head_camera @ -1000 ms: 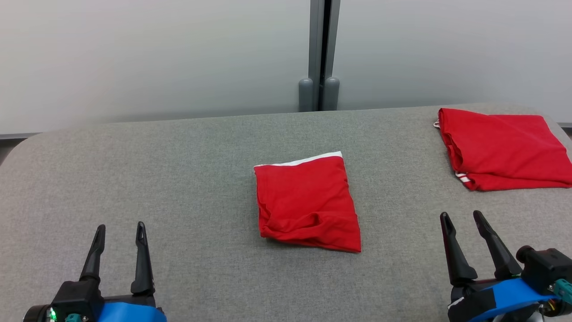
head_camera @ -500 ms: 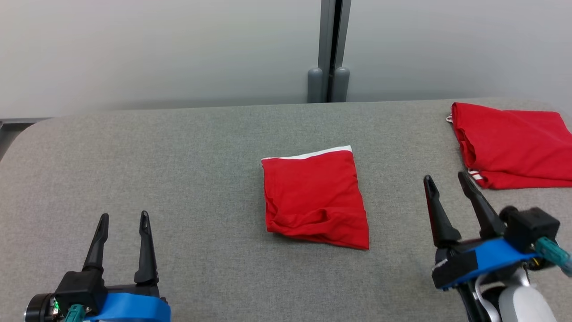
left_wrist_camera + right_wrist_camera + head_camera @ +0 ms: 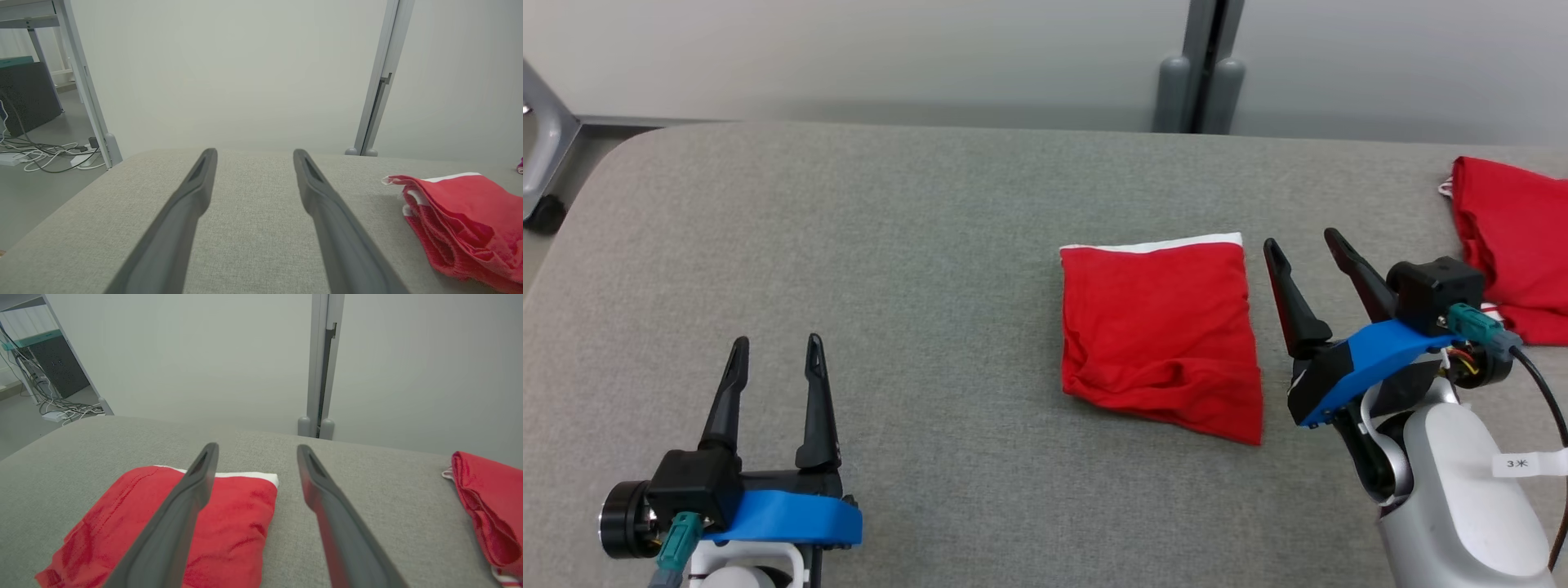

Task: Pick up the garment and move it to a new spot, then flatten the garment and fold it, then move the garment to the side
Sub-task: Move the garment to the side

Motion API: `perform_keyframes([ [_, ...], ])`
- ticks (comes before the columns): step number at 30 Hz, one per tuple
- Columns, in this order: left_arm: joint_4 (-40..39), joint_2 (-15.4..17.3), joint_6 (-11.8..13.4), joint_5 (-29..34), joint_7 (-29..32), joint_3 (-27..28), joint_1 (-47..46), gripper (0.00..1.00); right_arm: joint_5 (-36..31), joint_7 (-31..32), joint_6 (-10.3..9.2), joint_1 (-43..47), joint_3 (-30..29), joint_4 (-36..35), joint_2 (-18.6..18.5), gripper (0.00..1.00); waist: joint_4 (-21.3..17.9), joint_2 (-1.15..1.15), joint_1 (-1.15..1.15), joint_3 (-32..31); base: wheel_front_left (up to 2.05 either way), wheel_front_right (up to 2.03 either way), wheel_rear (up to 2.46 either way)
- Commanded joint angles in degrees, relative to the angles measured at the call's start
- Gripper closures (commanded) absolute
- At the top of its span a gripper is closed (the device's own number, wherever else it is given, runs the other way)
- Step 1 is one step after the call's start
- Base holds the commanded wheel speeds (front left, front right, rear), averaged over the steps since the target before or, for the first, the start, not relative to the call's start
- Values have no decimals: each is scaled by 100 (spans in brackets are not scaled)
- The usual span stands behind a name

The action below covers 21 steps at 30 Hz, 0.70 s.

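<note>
Two red garments (image 3: 1160,335) (image 3: 1515,245) on one table (image 3: 890,245); left gripper (image 3: 777,340) and right gripper (image 3: 1300,238) spread empty

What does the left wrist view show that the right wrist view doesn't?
Left wrist view, of the two: the open left gripper above bare table, and the folded garment seen edge-on, its layers stacked. Right wrist view, of the two: the open right gripper, one finger crossing the folded garment, plus a second red garment at the right. Both: the folded garment, the table, the wall post and floor cables.
</note>
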Motion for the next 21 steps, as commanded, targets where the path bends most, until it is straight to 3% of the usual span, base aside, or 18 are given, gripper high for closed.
perform_keyframes([
  [1,32,-4,-11,-12,-46,-37,-119,0,0,-49,3,-131,-24,178,-79,0,214,0,0,204,0,0,0],
  [9,239,-82,-17,-52,-196,-123,-337,0,-80,-248,3,-295,-73,1272,-150,0,546,0,0,486,0,0,0],
  [21,490,-124,-34,-61,-293,-239,-534,0,-90,-352,3,-419,67,2649,-55,0,648,0,0,574,0,0,0],
])
